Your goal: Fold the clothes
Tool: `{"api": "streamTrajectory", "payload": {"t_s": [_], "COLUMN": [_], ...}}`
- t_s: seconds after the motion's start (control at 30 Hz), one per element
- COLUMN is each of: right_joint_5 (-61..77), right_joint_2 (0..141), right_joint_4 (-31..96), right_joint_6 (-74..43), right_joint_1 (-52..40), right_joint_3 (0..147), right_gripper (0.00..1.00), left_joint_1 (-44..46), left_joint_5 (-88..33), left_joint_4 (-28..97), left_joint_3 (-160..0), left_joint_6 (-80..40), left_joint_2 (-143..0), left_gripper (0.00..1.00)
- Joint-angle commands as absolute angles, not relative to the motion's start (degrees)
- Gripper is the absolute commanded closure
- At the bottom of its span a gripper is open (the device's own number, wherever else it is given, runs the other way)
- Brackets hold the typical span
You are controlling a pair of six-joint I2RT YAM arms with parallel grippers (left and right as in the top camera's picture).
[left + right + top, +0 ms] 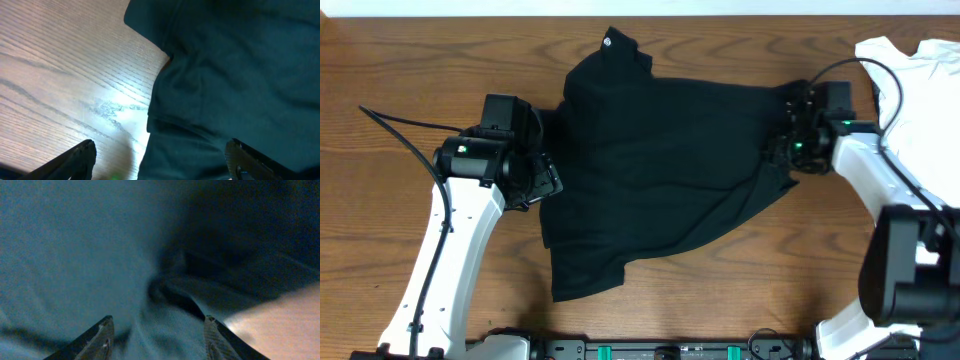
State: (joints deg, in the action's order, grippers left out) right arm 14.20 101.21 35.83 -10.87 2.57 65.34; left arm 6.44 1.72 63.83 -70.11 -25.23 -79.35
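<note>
The black shirt (660, 170) lies spread and partly folded across the middle of the table, with its collar and a small white logo (610, 42) at the back. My left gripper (545, 182) is at the shirt's left edge. In the left wrist view it (160, 157) stands open, one finger over bare wood and the other over the black fabric (240, 75). My right gripper (782, 150) is over the shirt's right edge. Its jaws (157, 330) are apart, with bunched black cloth (165, 295) lying between and below them.
A white shirt (920, 70) lies bunched at the back right corner, beside the right arm. Bare wooden table (420, 60) shows on the left, along the front and at the right of the black shirt. A black cable (400, 130) runs to the left arm.
</note>
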Motion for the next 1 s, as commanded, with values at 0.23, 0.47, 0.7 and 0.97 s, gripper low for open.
{"api": "streamTrajectory", "payload": {"t_s": [0.23, 0.47, 0.7, 0.97], "right_joint_5": [15.51, 19.97, 21.45, 23.33], "right_joint_2": [95.33, 95.48, 95.53, 95.61], "right_joint_4": [48.34, 47.07, 39.11, 29.26], "right_joint_6": [0.16, 5.13, 9.65, 12.51], "right_joint_1": [10.92, 10.9, 10.48, 10.44], "right_joint_3": [66.46, 62.61, 57.3, 52.53], "right_gripper": [0.44, 0.51, 0.46, 0.42], "left_joint_1": [6.44, 6.44, 6.44, 6.44], "left_joint_5": [2.22, 2.22, 2.22, 2.22], "left_joint_4": [62.0, 61.19, 61.21, 61.17], "left_joint_3": [-70.57, -70.57, -70.54, -70.46], "left_joint_6": [-26.26, -26.85, -26.76, -26.63], "left_joint_2": [-79.44, -79.44, -79.44, -79.44], "left_gripper": [0.08, 0.06, 0.04, 0.04]}}
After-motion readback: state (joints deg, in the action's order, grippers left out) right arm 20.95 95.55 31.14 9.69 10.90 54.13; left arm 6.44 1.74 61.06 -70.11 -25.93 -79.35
